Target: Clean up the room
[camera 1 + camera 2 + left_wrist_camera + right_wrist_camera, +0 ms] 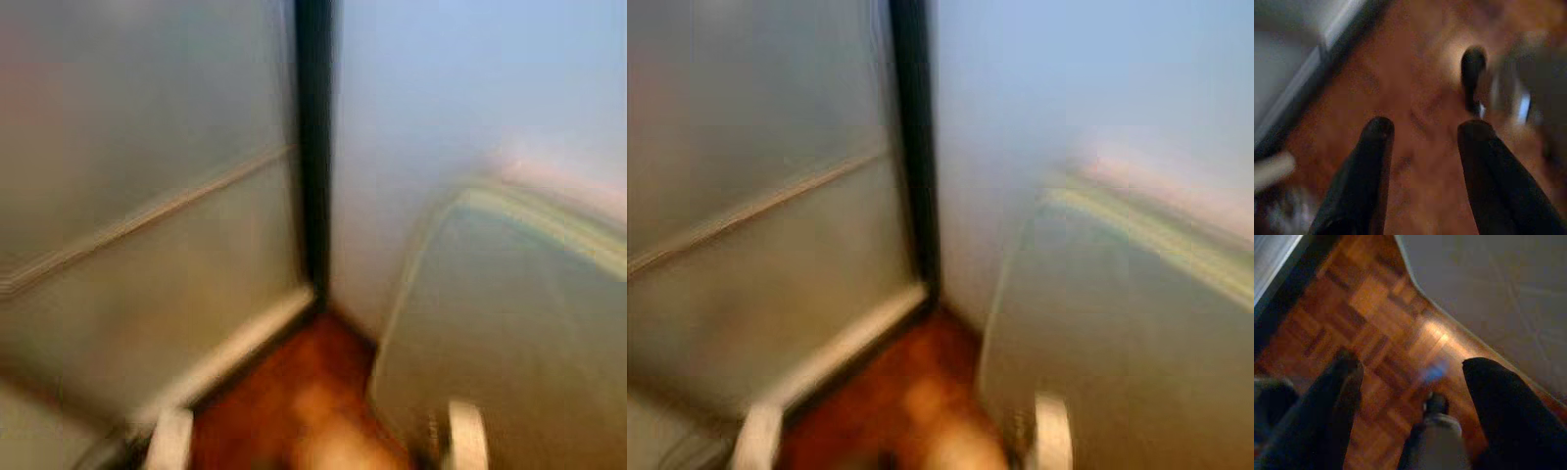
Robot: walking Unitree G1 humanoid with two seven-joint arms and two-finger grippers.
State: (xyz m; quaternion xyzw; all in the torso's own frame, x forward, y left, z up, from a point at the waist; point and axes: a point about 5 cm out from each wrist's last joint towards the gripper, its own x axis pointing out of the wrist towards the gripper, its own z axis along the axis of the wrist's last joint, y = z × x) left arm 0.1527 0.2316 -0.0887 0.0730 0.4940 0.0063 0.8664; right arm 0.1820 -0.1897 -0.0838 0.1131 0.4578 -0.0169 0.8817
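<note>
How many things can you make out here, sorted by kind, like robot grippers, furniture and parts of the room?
Grippers: 2, the left gripper and the right gripper, both open and empty above the floor
Beds or mattresses: 1, the grey bed
Floors: 1, the wood parquet floor
Pale panels meeting in the corner: 2, left panel, right wall
Total: 6

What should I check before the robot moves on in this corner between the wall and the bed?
1. Head views sharp enough to steer by: not ok, both are blurred.
2. Left claw free: ok, open over the floor, holding nothing.
3. Right claw free: ok, open, holding nothing.
4. Way ahead: not ok, the strip of floor ends at a wall and a dark post.
5. Room on the right: not ok, the bed edge runs close alongside.
6. Anything to pick up here: cannot tell, too blurred.
</note>
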